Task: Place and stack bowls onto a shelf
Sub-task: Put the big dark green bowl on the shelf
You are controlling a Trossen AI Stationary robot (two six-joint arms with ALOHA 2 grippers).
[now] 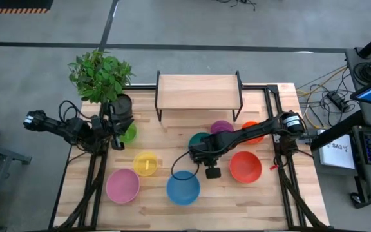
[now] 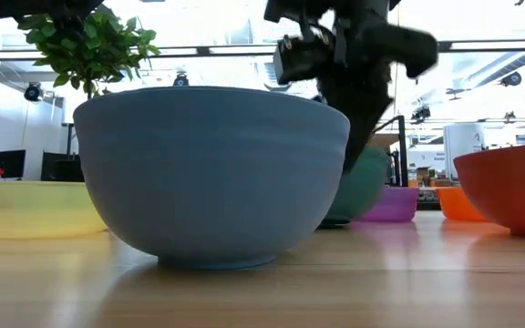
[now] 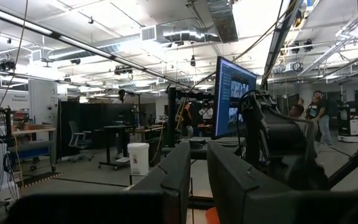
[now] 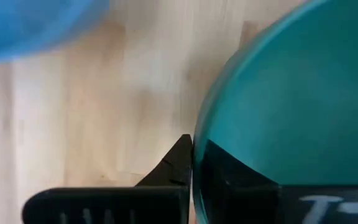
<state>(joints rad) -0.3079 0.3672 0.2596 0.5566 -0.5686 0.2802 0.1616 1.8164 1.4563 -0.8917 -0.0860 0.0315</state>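
The shelf (image 1: pixel 198 90) stands at the table's far edge with nothing on its top. Purple (image 1: pixel 221 126), orange (image 1: pixel 255 131) and teal (image 1: pixel 200 138) bowls sit just in front of it. Red (image 1: pixel 245 166), blue (image 1: pixel 183 187), pink (image 1: pixel 122 185) and yellow (image 1: pixel 146 162) bowls rest nearer, and the lime green bowl (image 1: pixel 129 133) is by the plant pot. My right gripper (image 4: pixel 194 149) reaches from the right and is shut on the teal bowl (image 4: pixel 291 93). My left gripper (image 3: pixel 197 168) waits at the left beside the lime green bowl, pointing level, with a narrow gap between its fingers. My right gripper pinches the teal bowl's rim (image 4: pixel 199 134) on its near side, one finger (image 4: pixel 173 168) outside the wall and the other showing dark through the wall from inside. The fingers come from above, pointing down. In the low view the bowl's base (image 2: pixel 335 221) looks to be on the table.
A potted plant (image 1: pixel 100 76) stands at the far left corner next to the shelf. The blue bowl (image 2: pixel 212 173) lies close to the right gripper's near side, and the red bowl (image 2: pixel 509 187) to its right. Bare tabletop (image 1: pixel 163 138) shows between yellow and teal bowls.
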